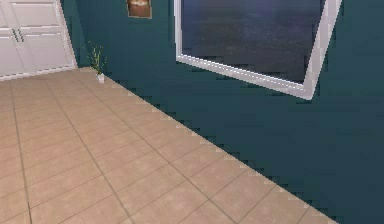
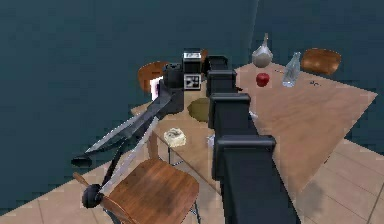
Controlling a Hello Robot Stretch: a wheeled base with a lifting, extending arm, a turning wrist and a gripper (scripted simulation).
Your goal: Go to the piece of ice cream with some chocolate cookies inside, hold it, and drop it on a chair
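By the wooden table's (image 2: pixel 320 120) near-left corner stands a wooden chair (image 2: pixel 150 190). The gripper (image 2: pixel 85 177) slants down past that corner, its thin fingers (image 2: pixel 120 130) ending beside the chair's seat. It has hold of nothing, and the fingers are apart. At the table's left edge lies a small pale speckled lump (image 2: pixel 177 135), perhaps the ice cream. Toward the table's far side stand a grey vase (image 2: pixel 265 48), a red apple (image 2: pixel 262 80) and a glass bottle (image 2: pixel 291 70). Another chair (image 2: pixel 322 60) stands behind the table.
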